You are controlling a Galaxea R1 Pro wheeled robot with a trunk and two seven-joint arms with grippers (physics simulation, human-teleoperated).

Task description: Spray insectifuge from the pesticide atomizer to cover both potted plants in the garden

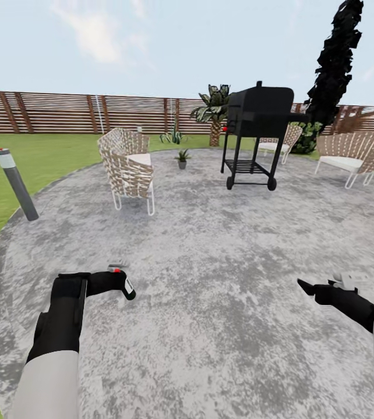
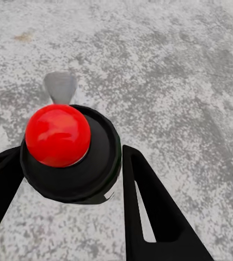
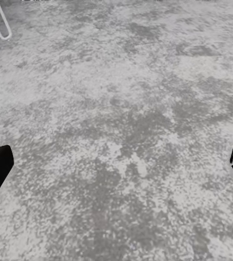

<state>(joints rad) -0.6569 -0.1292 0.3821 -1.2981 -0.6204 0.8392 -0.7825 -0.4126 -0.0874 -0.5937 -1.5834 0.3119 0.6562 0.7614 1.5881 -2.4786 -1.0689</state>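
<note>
Currently logged: my left gripper (image 2: pixel 67 179) pinching the pesticide atomizer (image 2: pixel 70 155), near left over grey paving (image 1: pixel 210 262); my right gripper (image 3: pixel 116 163) spread, holding nothing; one potted plant (image 1: pixel 182 157) far ahead beside a wicker chair (image 1: pixel 130 166).

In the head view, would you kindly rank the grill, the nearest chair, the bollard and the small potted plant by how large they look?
1. Grill
2. Chair, a little smaller in the picture
3. Bollard
4. Potted plant, plainly smallest, though it stands farthest back, so distance shrinks it.
</note>
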